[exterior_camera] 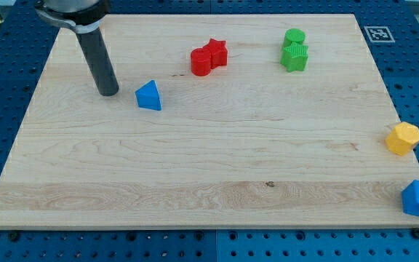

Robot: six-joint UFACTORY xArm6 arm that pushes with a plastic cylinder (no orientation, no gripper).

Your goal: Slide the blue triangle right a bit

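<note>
Where wood lies bare, blue triangle (149, 96) just right of my tip (109, 92).

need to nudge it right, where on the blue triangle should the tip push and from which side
Push the blue triangle on its left face, coming from the view's left. My tip already stands just left of it, apart, so a straight rightward slide meets that face.

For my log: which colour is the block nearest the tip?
Blue, the triangle, right of my tip; camera view.
</note>
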